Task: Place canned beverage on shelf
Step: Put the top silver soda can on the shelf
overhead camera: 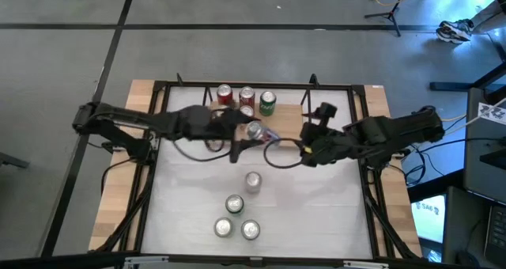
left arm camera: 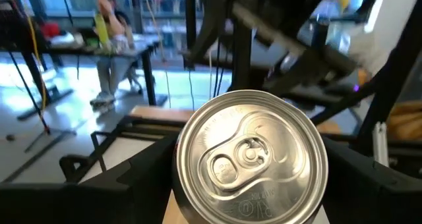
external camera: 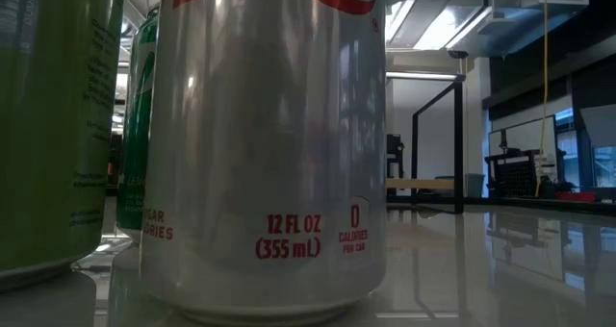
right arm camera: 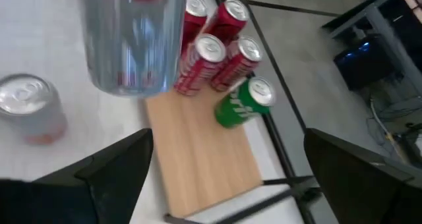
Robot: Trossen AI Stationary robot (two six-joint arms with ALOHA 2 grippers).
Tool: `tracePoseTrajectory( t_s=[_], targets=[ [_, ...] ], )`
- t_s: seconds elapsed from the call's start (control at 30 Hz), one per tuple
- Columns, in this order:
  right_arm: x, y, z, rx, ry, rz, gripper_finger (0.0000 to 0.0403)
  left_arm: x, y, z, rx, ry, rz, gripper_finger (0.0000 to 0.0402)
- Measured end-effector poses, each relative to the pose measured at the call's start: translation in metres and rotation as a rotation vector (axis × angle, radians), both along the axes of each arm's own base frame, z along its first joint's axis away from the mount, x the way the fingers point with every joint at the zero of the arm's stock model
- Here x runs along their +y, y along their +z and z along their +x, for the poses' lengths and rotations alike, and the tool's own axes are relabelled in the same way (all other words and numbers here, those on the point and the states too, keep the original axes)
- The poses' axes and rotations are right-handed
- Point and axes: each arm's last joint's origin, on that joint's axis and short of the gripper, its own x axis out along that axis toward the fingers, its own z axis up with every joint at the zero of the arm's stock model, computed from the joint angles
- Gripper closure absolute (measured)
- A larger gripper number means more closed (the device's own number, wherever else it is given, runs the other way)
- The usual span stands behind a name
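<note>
My left gripper (overhead camera: 254, 133) holds a silver can (left arm camera: 250, 158) in the air just in front of the shelf (right arm camera: 204, 158), a light-wood board in a black wire frame at the table's far middle. Four red cans (right arm camera: 217, 43) and a green can (right arm camera: 241, 102) stand on the board's left part. My right gripper (right arm camera: 224, 184) hangs open to the right of the held can, above the shelf's bare right part, with nothing between its fingers. In the right wrist view the held can (right arm camera: 132, 39) shows blurred. My left gripper pinches the silver can's side wall (left arm camera: 179, 168) between its two fingers (left arm camera: 132, 181), one on each side of the can. The fingers come about level from the table's left. The can is lifted clear, nearly on its side, top toward the left arm.
A silver can (overhead camera: 253, 180) stands alone mid-table. Three more cans (overhead camera: 235, 219) stand near the front edge, right before the low camera, where a silver one (external camera: 269, 144) fills the view. The table's black frame (overhead camera: 150, 166) runs along its sides.
</note>
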Motion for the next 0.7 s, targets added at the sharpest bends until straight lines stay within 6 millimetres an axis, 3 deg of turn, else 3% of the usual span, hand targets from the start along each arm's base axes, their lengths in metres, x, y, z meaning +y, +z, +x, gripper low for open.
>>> tracePoseTrajectory(
  t_s=[0.23,0.47,0.7],
  targets=[
    [-0.007,0.010,-0.022,0.037,0.050,0.007,0.0017,0.035,0.002,0.046,0.111,-0.093,-0.041,0.0118],
    [-0.013,0.024,-0.045,0.036,0.170,0.040,0.0017,0.070,-0.020,0.089,0.215,-0.172,-0.053,0.0118],
    [-0.021,0.039,-0.069,-0.046,0.187,0.051,0.0017,0.103,-0.046,0.117,0.280,-0.186,-0.020,0.0118]
  ],
)
